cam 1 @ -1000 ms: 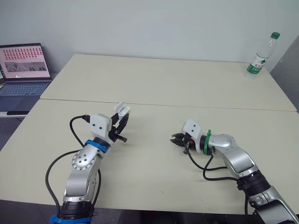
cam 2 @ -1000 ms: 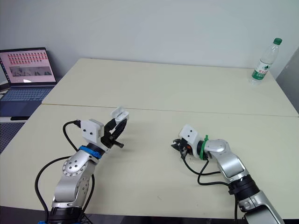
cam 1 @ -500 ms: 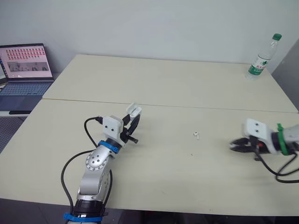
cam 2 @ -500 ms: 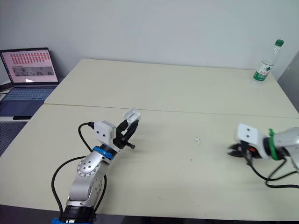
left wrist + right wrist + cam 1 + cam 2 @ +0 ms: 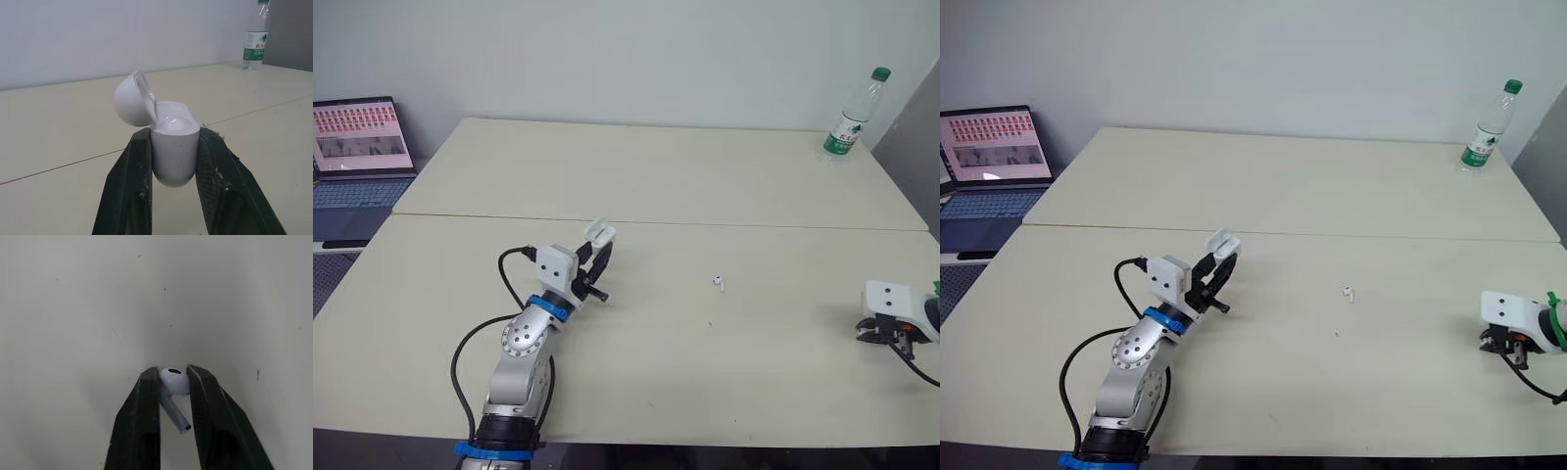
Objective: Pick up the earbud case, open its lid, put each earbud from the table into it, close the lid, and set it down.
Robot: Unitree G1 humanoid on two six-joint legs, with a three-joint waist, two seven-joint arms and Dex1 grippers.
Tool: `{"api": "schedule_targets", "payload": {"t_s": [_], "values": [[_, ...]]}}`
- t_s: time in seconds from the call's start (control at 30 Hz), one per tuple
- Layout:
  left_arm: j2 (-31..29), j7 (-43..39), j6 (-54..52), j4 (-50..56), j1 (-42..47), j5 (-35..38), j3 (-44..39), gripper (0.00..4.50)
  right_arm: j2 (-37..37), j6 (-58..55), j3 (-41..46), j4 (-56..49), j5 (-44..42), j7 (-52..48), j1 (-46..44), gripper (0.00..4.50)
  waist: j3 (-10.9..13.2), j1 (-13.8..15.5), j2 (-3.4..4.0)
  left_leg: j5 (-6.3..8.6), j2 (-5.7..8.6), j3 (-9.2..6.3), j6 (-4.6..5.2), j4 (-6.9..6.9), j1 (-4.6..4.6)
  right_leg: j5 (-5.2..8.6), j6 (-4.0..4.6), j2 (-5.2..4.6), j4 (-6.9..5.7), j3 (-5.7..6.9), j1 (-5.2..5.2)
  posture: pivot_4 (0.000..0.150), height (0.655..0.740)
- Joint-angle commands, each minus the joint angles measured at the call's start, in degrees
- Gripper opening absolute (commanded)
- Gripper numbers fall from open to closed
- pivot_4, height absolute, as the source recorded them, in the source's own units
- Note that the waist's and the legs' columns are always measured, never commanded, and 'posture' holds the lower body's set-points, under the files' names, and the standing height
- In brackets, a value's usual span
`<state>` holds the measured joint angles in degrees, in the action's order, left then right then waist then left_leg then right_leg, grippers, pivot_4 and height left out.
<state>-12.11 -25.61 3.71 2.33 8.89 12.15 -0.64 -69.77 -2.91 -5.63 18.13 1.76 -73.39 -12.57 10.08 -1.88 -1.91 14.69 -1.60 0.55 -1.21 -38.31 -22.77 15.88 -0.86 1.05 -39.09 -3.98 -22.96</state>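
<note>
Head stereo pair is looking forward and down over the table, taking in the laptop at far left and the bottle at the far right corner. Both eyes are sharing this scene, slightly offset sideways.

Left wrist camera is sitting low, looking along the left gripper, very close on the case. It is facing across the table toward the bottle, shared with the head views.

Right wrist camera is looking down at the tabletop along the right gripper, very close on the earbud.
</note>
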Motion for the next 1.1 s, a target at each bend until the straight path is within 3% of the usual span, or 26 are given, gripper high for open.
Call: {"api": "schedule_targets", "payload": {"t_s": [0.03,0.07,0.33,0.9,1.0,1.1], "values": [[-0.4,0.4,0.9,2.5,-0.5,0.1,-0.7,0.84,0.6,1.3,-1.2,1.6,1.6,-0.5,0.2,2.06,0.0,0.1,0.0,0.0,0.01,-0.04,0.0,0.01,0.05,0.0,0.0,0.0,0.02,0.02,0.06,0.15,0.74],[-0.4,0.4,0.9,2.6,-0.6,0.1,-0.8,0.84,0.5,1.6,-1.3,2.0,1.9,-0.7,0.1,2.36,0.0,0.2,-0.01,0.0,0.01,-0.05,0.0,0.03,0.07,0.0,0.0,0.0,0.02,0.03,0.1,0.15,0.74],[-0.2,0.7,0.8,3.0,-1.2,0.1,-0.6,0.84,-0.7,3.6,-1.9,4.8,4.1,-2.2,-0.7,2.36,0.0,0.3,-0.02,0.01,0.11,-0.11,0.0,0.11,0.58,0.04,-0.04,-0.08,0.18,0.08,0.69,0.15,0.74],[-0.4,1.4,0.6,3.7,-2.1,0.1,-0.7,0.84,-0.6,8.2,-3.1,7.5,6.9,-3.4,-2.0,2.36,0.0,0.4,-0.03,0.01,0.11,-0.1,0.0,0.17,0.67,0.04,-0.05,-0.1,0.18,0.06,0.74,0.15,0.74],[-0.5,1.4,0.5,3.8,-2.2,0.2,-0.7,0.84,-0.4,9.0,-3.5,8.2,7.6,-2.8,-2.4,1.78,-0.1,0.4,-0.11,0.01,0.11,-0.1,0.0,0.17,0.68,0.04,-0.05,-0.11,0.19,0.07,0.76,0.15,0.74],[-0.4,1.4,0.5,3.9,-2.4,0.1,-0.6,0.84,-0.3,9.8,-3.8,9.0,8.2,-2.4,-2.8,0.78,-0.1,0.4,-0.24,0.01,0.1,-0.06,0.0,0.17,0.75,0.04,-0.05,-0.11,0.2,0.03,0.81,0.15,0.74]]}}
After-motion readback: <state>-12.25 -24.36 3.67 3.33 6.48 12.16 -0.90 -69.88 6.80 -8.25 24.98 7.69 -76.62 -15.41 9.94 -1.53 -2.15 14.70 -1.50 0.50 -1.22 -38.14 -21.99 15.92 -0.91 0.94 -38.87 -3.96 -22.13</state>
